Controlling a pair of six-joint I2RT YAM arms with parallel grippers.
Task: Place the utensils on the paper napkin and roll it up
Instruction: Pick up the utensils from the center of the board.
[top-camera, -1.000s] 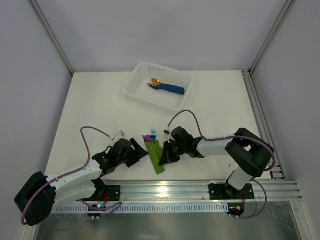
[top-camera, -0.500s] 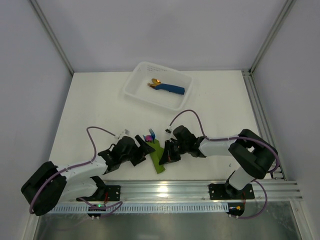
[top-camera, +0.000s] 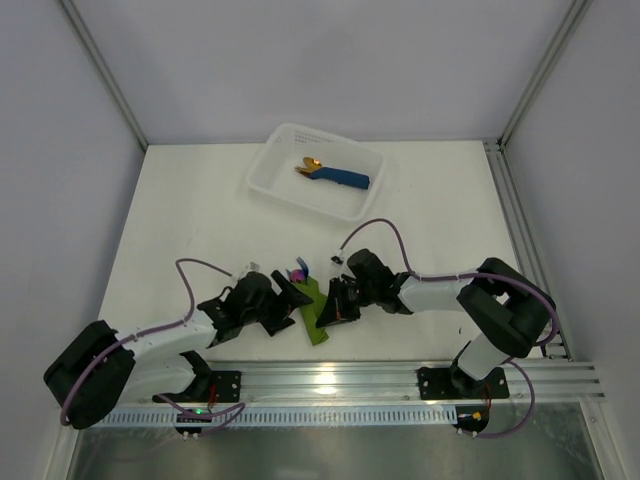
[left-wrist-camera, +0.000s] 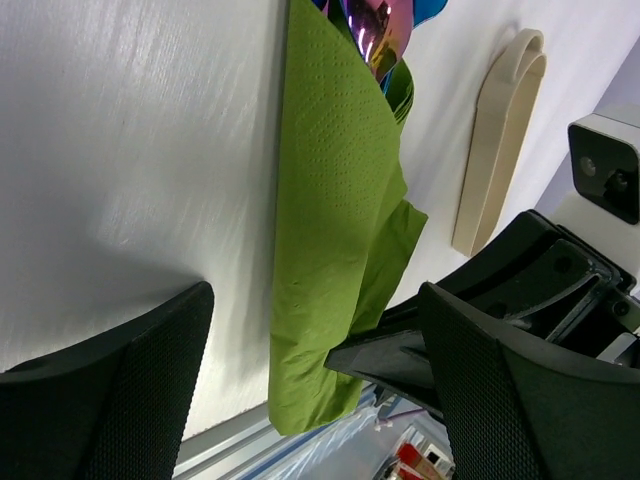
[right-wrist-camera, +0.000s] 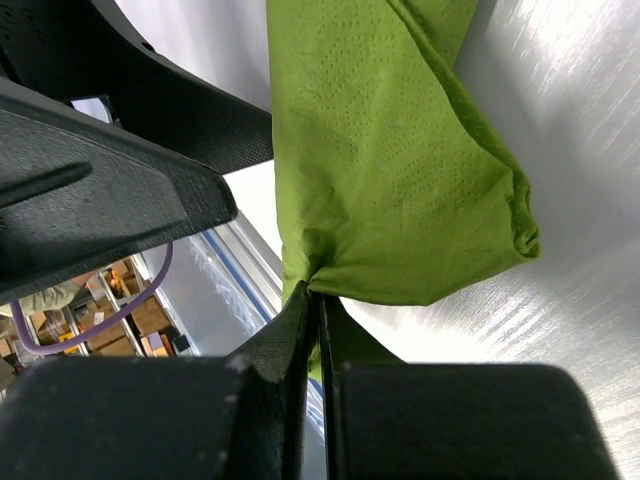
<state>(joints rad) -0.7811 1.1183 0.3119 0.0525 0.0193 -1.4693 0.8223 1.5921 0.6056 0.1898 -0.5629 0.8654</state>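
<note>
Olive-green paper napkin (top-camera: 312, 314) is lying folded into a loose long roll on white table (top-camera: 180, 220) near front edge, btwn both grippers. Iridescent utensils (top-camera: 298, 272) are sticking out of its far end. R gripper (top-camera: 328, 308) is pinching a fold at the roll's near end, jaws tight on the paper. L gripper (top-camera: 290, 308) is hanging w/ jaws wide apart, roll lying btwn fingers, no contact showing. White basket (top-camera: 290, 140) w/ blue-wrapped gold cutlery (top-camera: 335, 177) is sitting well apart at back.
</note>
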